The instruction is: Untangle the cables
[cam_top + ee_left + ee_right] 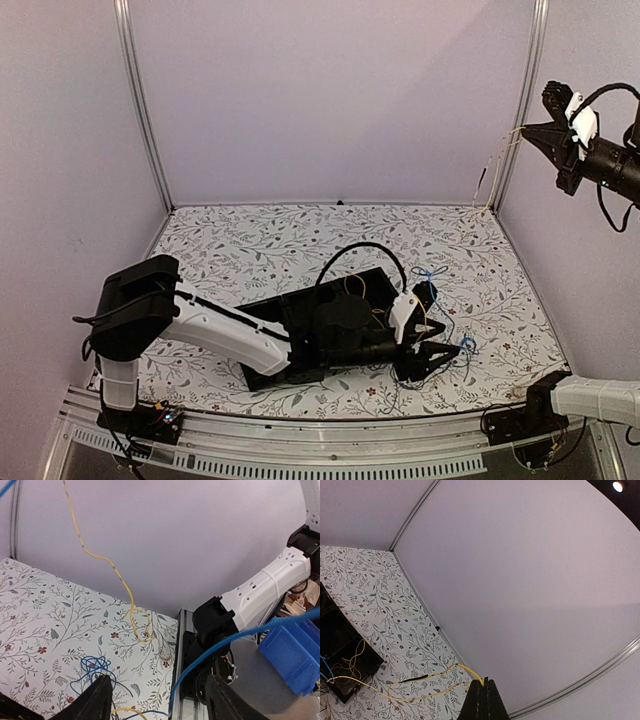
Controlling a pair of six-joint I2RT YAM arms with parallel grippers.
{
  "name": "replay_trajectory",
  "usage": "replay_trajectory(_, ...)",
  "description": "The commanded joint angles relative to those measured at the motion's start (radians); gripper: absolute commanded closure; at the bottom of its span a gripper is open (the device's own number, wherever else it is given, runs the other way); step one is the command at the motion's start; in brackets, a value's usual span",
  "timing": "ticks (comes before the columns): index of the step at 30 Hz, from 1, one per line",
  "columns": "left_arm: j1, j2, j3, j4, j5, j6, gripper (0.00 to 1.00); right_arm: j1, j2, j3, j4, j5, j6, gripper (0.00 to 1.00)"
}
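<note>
The left arm (215, 330) extends low from its base at the near left corner of the tabletop (250, 240). It crosses the black tray (300, 300) with its forearm close to level. The left tool (445, 352) sits just past the tray's right end, near the near edge, pointing toward the right edge. Its fingers (102, 692) are apart. In the left wrist view, a blue cable (250, 630) rises from between the fingers and sweeps up to the right; whether it contacts either finger cannot be determined. A loose blue bundle (95, 665) lies on the tabletop just ahead of that tool. The right arm (610, 165) is raised high above the far right corner, well clear of the tabletop, with its base at the near right corner. The right tool (484, 682) has both fingers pressed together, clamped on the yellow cable (122, 582) at the tips. From there the yellow cable hangs down along the far right corner. Its lower end hangs near that corner, short of the tray.
</note>
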Motion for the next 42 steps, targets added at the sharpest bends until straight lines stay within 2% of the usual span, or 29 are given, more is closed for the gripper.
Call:
replay_trajectory(1, -0.010, 0.011, 0.077, -0.164, -0.144, -0.005, 0.32, -0.006, -0.015, 0.000, -0.002, -0.012, 0.002, 1.00)
replay_trajectory(4, -0.009, 0.086, 0.224, -0.400, -0.216, -0.035, 0.30, -0.005, -0.001, 0.039, 0.007, 0.016, -0.002, 1.00)
replay_trajectory(8, -0.002, 0.210, 0.349, -0.557, -0.237, -0.094, 0.33, -0.006, 0.030, 0.127, 0.031, 0.086, -0.016, 1.00)
replay_trajectory(12, 0.017, 0.230, 0.316, -0.554, -0.185, -0.158, 0.34, -0.005, 0.045, 0.152, 0.070, 0.178, -0.053, 1.00)
replay_trajectory(15, 0.014, 0.171, 0.190, -0.399, -0.170, -0.116, 0.35, -0.006, 0.048, 0.120, 0.090, 0.251, -0.080, 1.00)
replay_trajectory(17, 0.019, 0.134, 0.127, -0.363, -0.170, -0.104, 0.34, -0.006, 0.053, 0.066, 0.109, 0.320, -0.090, 1.00)
replay_trajectory(19, 0.030, 0.145, 0.178, -0.457, -0.119, -0.070, 0.35, -0.018, 0.052, 0.012, 0.149, 0.347, -0.090, 1.00)
replay_trajectory(22, 0.031, 0.195, 0.292, -0.700, -0.161, -0.074, 0.36, -0.038, 0.036, -0.005, 0.213, 0.345, -0.076, 1.00)
replay_trajectory(26, 0.022, 0.192, 0.318, -0.794, -0.220, -0.088, 0.37, -0.039, 0.035, 0.019, 0.211, 0.335, -0.065, 1.00)
replay_trajectory(28, 0.007, 0.165, 0.296, -0.762, -0.242, -0.048, 0.37, -0.039, 0.028, 0.003, 0.197, 0.331, -0.068, 1.00)
replay_trajectory(32, -0.016, 0.074, 0.177, -0.552, -0.217, 0.041, 0.33, -0.038, 0.012, -0.048, 0.181, 0.309, -0.070, 1.00)
replay_trajectory(36, -0.048, -0.012, 0.083, -0.353, -0.246, 0.142, 0.23, -0.039, 0.003, -0.072, 0.168, 0.288, -0.067, 1.00)
replay_trajectory(42, -0.052, -0.015, 0.094, -0.219, -0.344, 0.134, 0.21, -0.039, -0.006, -0.097, 0.153, 0.253, -0.057, 1.00)
